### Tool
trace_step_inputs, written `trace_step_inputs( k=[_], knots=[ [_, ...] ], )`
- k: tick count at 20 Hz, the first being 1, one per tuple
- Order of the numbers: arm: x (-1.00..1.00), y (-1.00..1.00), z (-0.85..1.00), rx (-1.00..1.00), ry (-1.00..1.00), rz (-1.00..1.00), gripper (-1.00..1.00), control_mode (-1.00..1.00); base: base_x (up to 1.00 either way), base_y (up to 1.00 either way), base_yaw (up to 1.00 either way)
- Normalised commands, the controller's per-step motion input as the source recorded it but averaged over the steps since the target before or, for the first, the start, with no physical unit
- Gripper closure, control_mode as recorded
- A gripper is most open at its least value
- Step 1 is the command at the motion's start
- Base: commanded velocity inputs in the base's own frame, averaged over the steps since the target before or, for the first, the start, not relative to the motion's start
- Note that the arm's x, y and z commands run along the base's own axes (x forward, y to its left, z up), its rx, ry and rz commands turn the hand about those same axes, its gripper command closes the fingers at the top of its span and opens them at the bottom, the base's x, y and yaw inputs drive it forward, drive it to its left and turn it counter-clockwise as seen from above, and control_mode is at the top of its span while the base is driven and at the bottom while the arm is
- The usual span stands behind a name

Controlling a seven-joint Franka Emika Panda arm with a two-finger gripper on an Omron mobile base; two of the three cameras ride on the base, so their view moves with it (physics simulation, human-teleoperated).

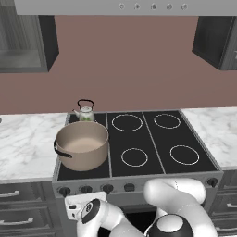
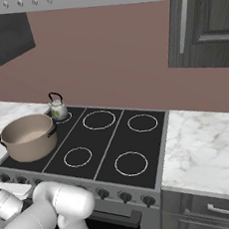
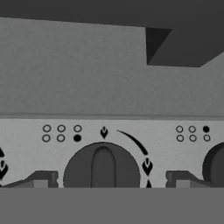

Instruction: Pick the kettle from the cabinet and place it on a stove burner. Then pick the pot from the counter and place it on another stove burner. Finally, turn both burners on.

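The gripper (image 3: 103,180) stands spread wide, its fingertips (image 3: 41,179) flanking a dark knob (image 3: 102,168) at the frame's bottom centre. At the cooktop's (image 1: 152,139) left, the pot (image 1: 82,144) sits before the kettle (image 1: 85,111).

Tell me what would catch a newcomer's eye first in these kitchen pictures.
The large tan pot stands out, sitting on the front left corner of the black cooktop, with the small floral kettle just behind it on the back left burner. In the hand view, the open gripper is lined up on a round dark stove knob, a fingertip on either side of it.
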Motion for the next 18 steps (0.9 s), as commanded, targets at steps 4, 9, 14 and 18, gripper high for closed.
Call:
trace_step_inputs(
  k=[4, 9, 14, 18],
  knots=[
    [0.13, 0.0, 0.0, 0.0, 0.0, 0.0, 1.0, -1.0, 0.0, 0.0, 0.0],
    [0.12, 0.0, 0.0, 0.0, 0.0, 0.0, 1.0, -1.0, 0.0, 0.0, 0.0],
    [0.07, 0.0, 0.0, 0.0, 0.0, 0.0, 1.0, -1.0, 0.0, 0.0, 0.0],
    [0.0, 0.0, 0.01, -0.08, 0.0, 0.0, 1.0, -1.0, 0.0, 0.0, 0.0]
  ],
)
